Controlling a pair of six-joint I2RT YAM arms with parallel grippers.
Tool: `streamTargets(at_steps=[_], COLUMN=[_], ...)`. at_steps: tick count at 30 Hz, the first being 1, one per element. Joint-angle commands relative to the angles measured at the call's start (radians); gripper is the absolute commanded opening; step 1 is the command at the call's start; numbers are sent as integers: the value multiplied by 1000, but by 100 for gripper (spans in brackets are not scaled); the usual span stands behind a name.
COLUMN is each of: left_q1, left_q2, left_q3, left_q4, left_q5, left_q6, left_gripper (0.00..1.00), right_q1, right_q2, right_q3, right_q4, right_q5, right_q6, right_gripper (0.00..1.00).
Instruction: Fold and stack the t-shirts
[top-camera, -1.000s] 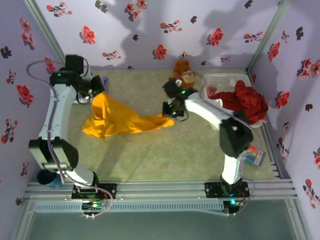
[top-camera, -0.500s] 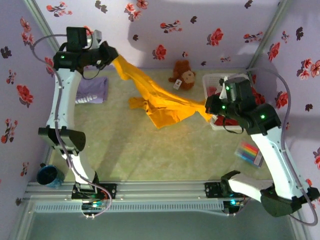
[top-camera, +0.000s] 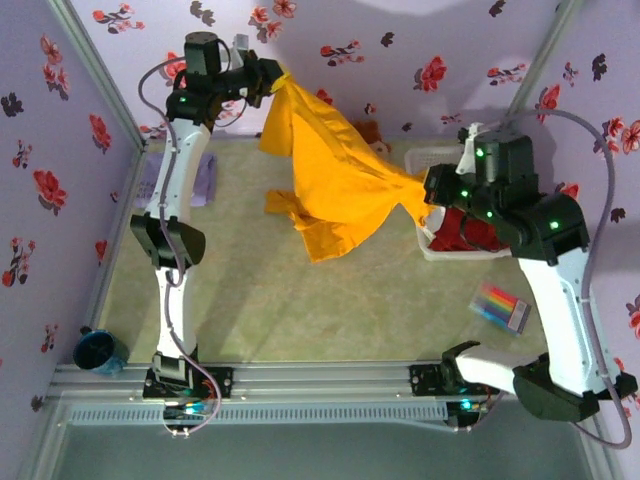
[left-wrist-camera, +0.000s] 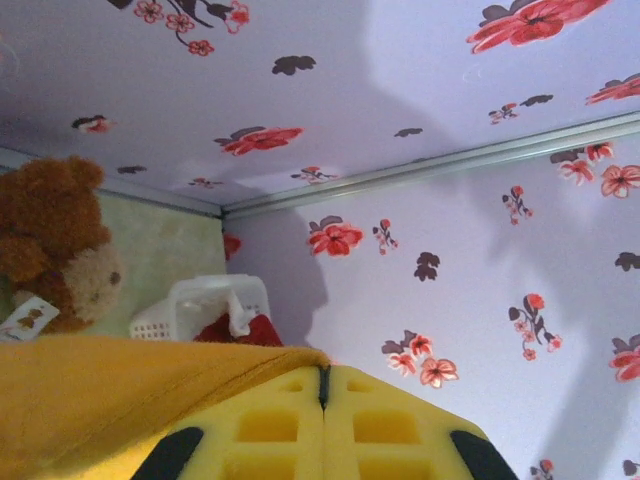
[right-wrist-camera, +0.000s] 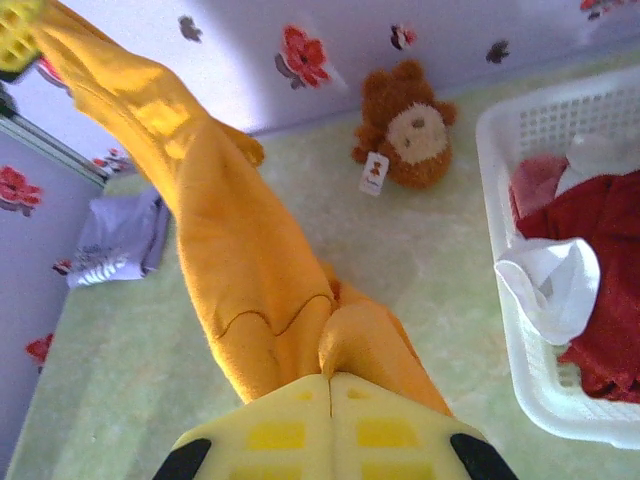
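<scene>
The orange-yellow t-shirt (top-camera: 335, 185) hangs stretched in the air between both arms, high above the table. My left gripper (top-camera: 278, 78) is raised near the back wall and shut on the shirt's upper corner (left-wrist-camera: 150, 375). My right gripper (top-camera: 428, 192) is shut on the opposite end (right-wrist-camera: 300, 300), its jaws pressed together over the cloth. The loose middle of the shirt droops toward the mat. The pale lavender t-shirt (top-camera: 185, 180) with white lettering lies folded at the left side of the mat (right-wrist-camera: 120, 240), partly hidden behind the left arm.
A white slatted basket (top-camera: 440, 245) with red and white cloth stands at the right, just under my right arm. A brown plush toy (right-wrist-camera: 410, 130) sits by the back wall. A coloured marker pack (top-camera: 503, 307) lies front right, a blue cup (top-camera: 95, 350) front left.
Both arms have risen, lifting the orange-yellow shirt off the mat. The left gripper climbed up and right toward the back wall; the shirt now hangs free.
</scene>
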Motion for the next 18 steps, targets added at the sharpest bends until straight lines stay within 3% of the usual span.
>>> streamTargets(at_steps=[1, 5, 9, 12, 15, 18], left_q1=[18, 56, 150, 241, 342, 453], left_q2=[-53, -136, -256, -374, -509, -612], left_q3=[39, 1, -139, -321, -563, -760], left_q4=[86, 68, 127, 142, 160, 100], left_q5=[56, 82, 127, 172, 202, 247], left_q6=[-24, -10, -76, -72, -37, 48], left_gripper=[0, 0, 0, 0, 0, 0], right_q1=[3, 85, 266, 432, 679, 781], right_q2=[-30, -84, -124, -126, -65, 68], right_q3=[53, 29, -29, -119, -209, -301], right_q4=[-54, -46, 48, 165, 292, 490], right_q5=[-31, -15, 54, 114, 255, 169], right_q6=[14, 81, 163, 239, 254, 324], right_gripper=[0, 0, 0, 0, 0, 0])
